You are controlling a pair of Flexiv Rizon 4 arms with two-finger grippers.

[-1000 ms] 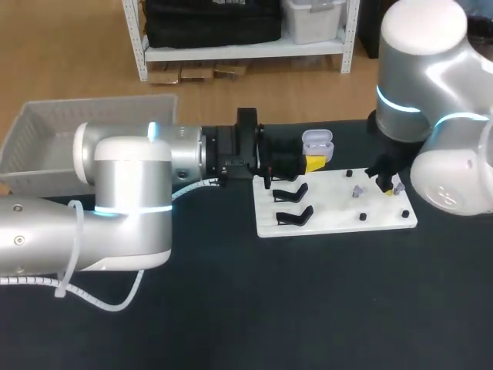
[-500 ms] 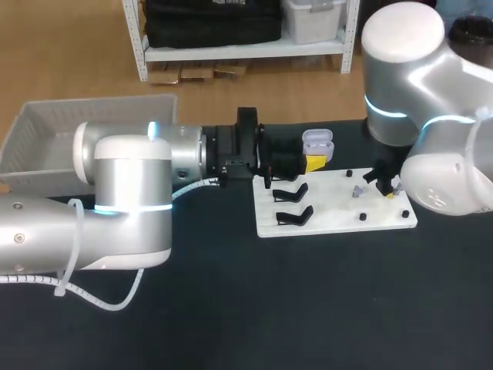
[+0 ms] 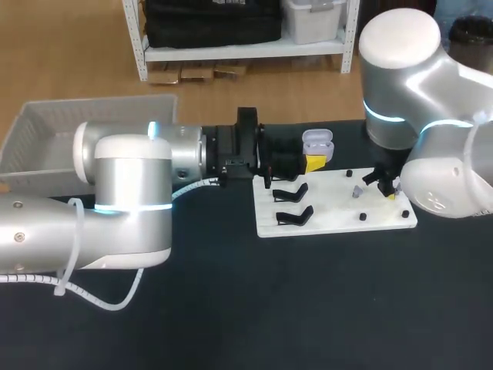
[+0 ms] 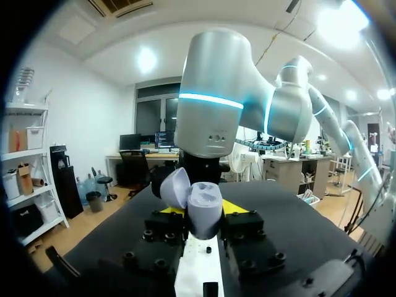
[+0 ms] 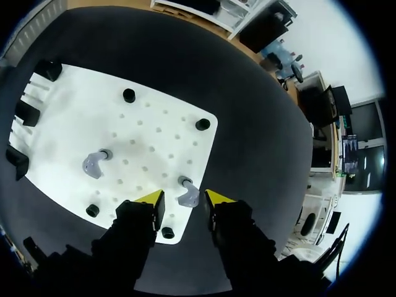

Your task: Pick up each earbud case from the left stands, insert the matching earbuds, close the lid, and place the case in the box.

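My left gripper (image 3: 303, 163) reaches in over the white board's (image 3: 339, 212) left end and is shut on an open lavender earbud case (image 3: 317, 144). In the left wrist view the case (image 4: 204, 204) sits upright between the fingers of the gripper (image 4: 202, 216), lid (image 4: 174, 185) tipped back. My right gripper (image 3: 385, 186) hangs low over the board's right part. In the right wrist view that gripper (image 5: 184, 199) is open, its yellow tips either side of a lavender earbud (image 5: 189, 197) standing on the board (image 5: 154, 133). A second earbud (image 5: 94, 164) stands further off on the board.
Three black case stands (image 3: 291, 193) (image 3: 294, 216) stay on the board's left side. Small black pegs (image 5: 129, 95) (image 5: 202, 124) dot the board near the earbuds. A pale basket (image 3: 46, 139) sits at the table's far left.
My right arm has shifted a little left and lowered over the board, and its fingers have drawn closer together around the earbud. The left arm and the case have not moved.
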